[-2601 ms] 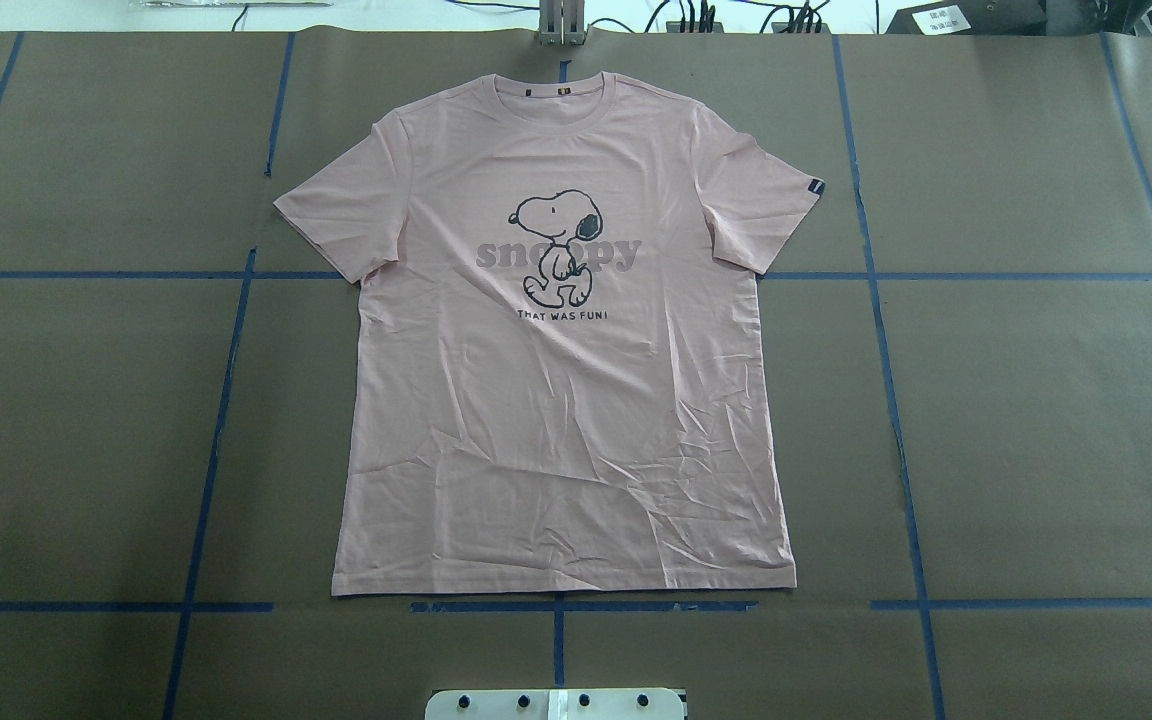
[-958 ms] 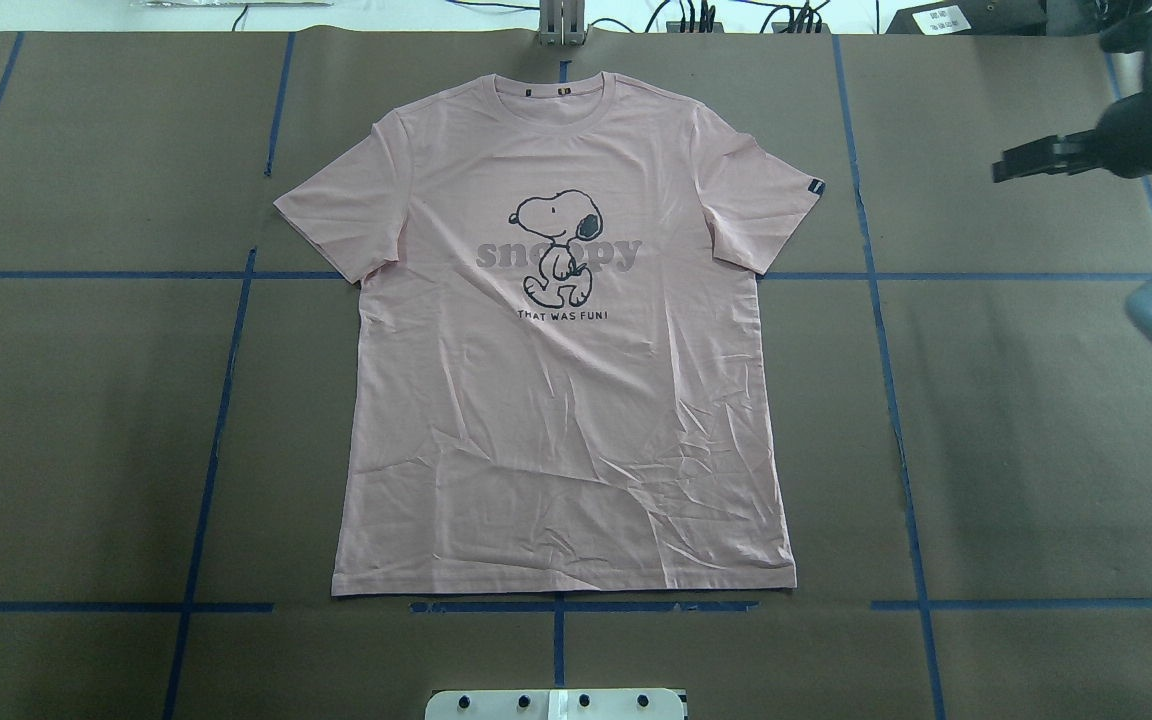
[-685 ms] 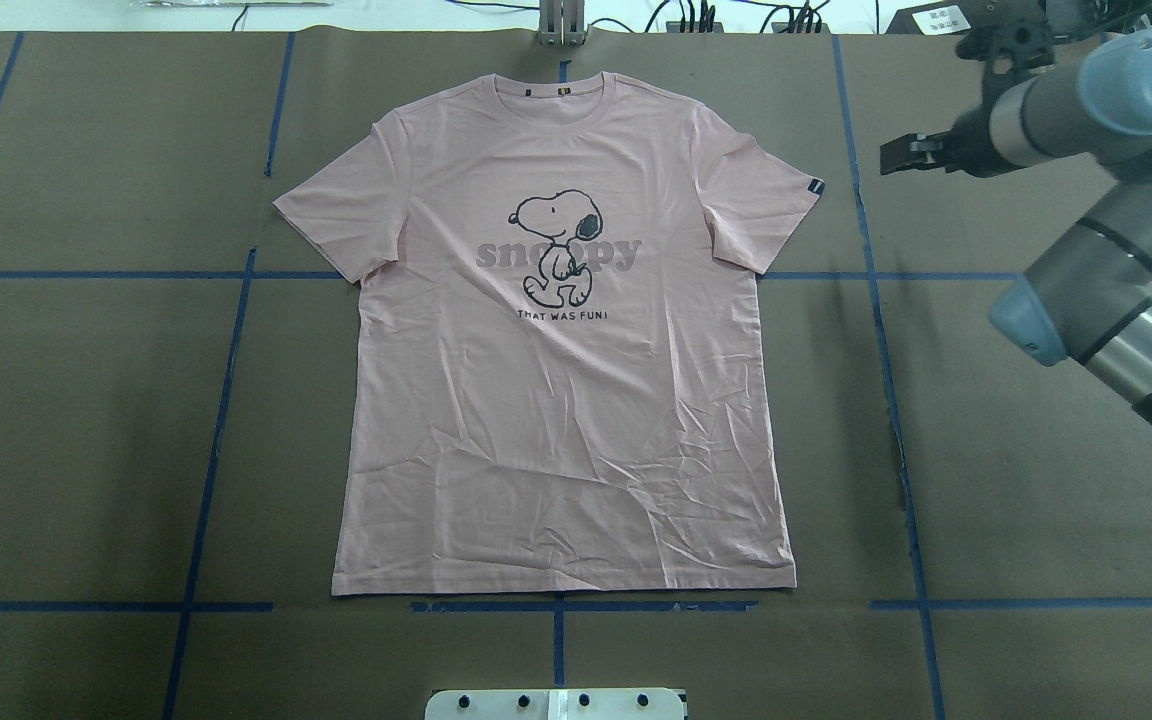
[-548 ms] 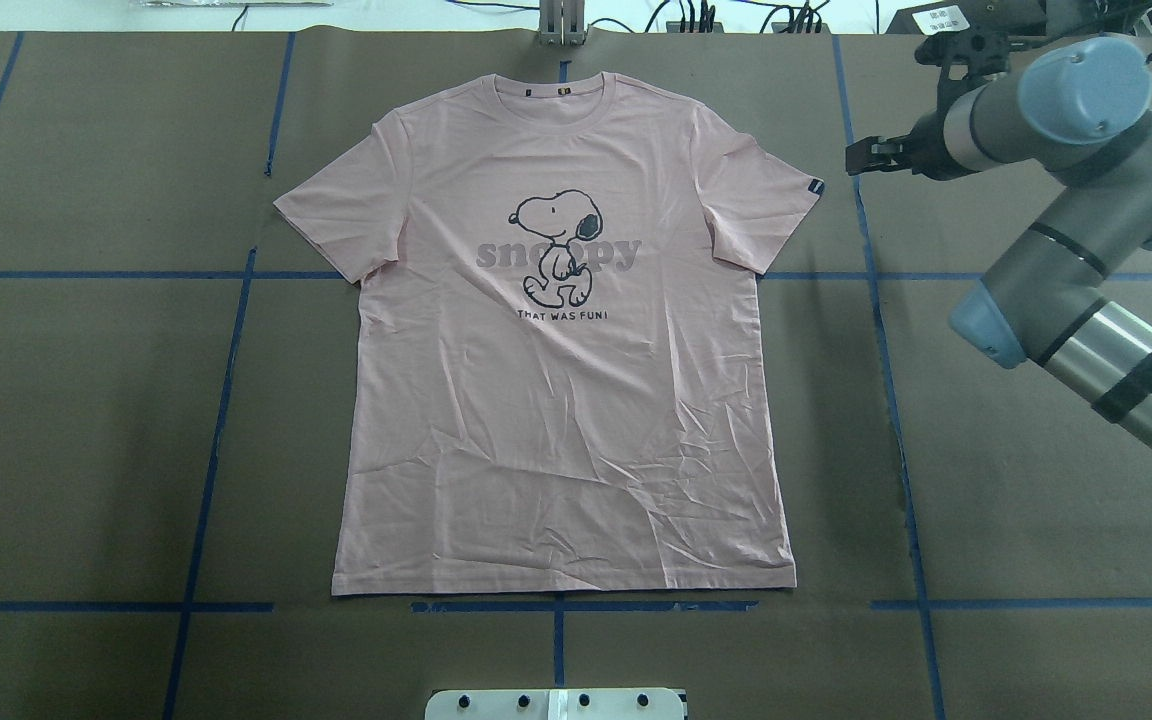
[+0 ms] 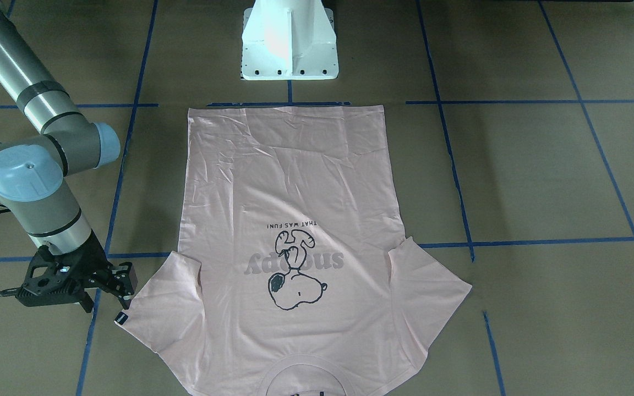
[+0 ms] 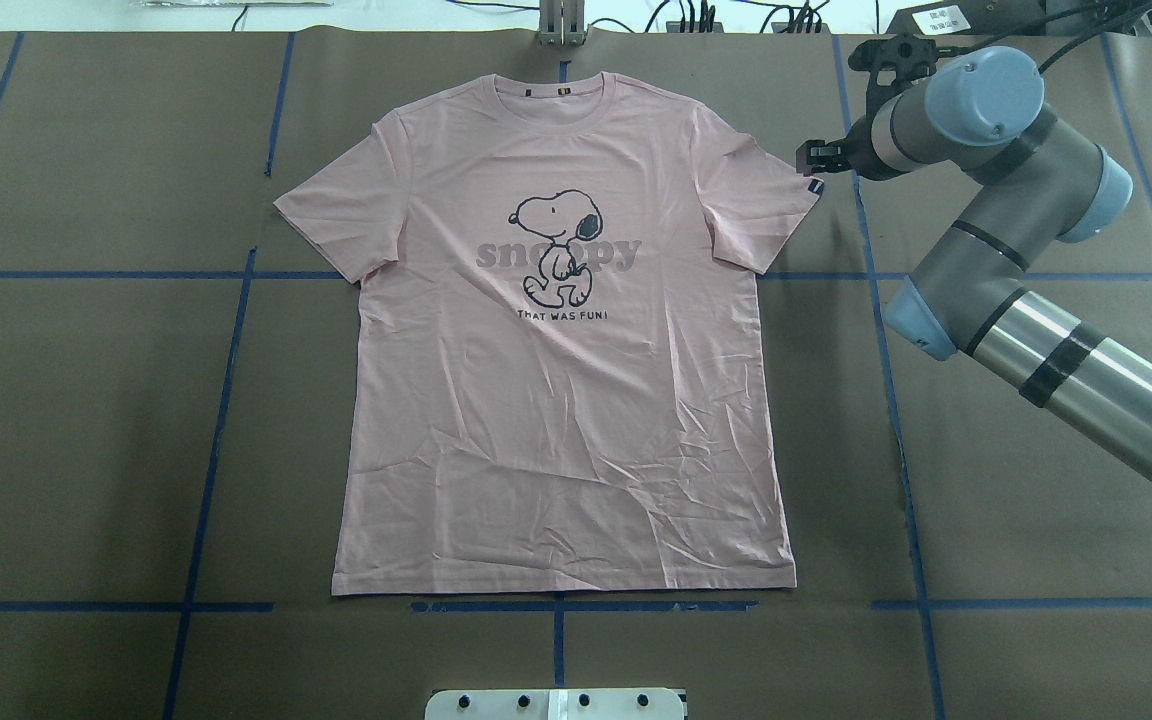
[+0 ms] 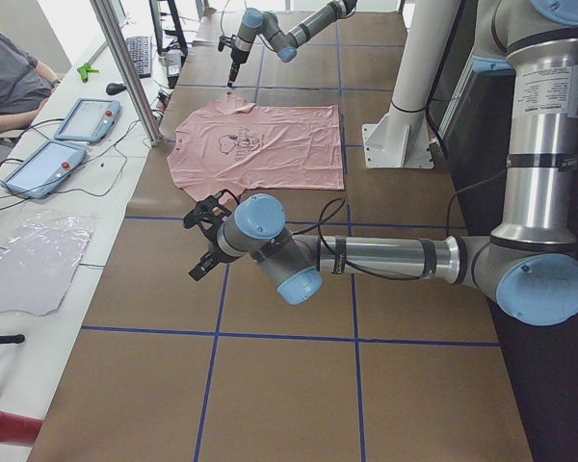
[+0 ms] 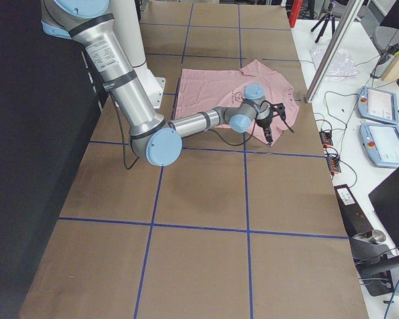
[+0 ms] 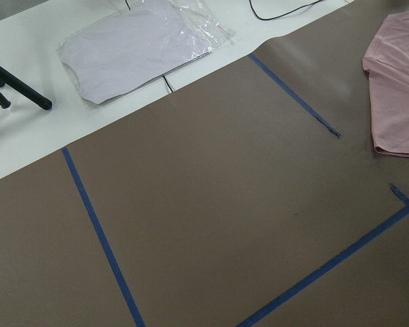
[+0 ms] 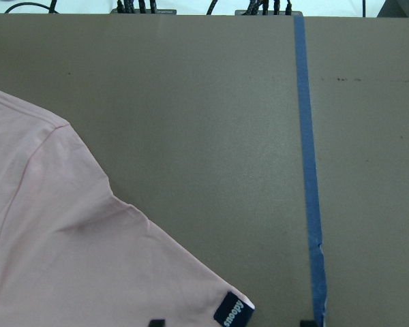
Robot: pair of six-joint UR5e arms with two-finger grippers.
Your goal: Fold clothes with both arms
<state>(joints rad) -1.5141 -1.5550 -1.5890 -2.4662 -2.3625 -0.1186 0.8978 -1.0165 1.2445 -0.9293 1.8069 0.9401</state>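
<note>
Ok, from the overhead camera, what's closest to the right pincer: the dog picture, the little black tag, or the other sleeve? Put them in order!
1. Black tag, just below the right pincer, on the view's right.
2. Dog picture, in the middle.
3. Other sleeve, far across on the view's left.

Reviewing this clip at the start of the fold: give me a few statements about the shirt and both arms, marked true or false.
1. The pale pink short-sleeved T-shirt lies flat and unfolded, cartoon print facing up. True.
2. The right gripper is shut on a sleeve. False: its fingertips stand apart beside the small black sleeve tag, and it grips nothing.
3. The left arm reaches over the shirt's collar. False: it is over the bare brown paper table cover, off to the side of the shirt and apart from it.
4. The shirt's hem points toward the white pedestal base. True.
</note>
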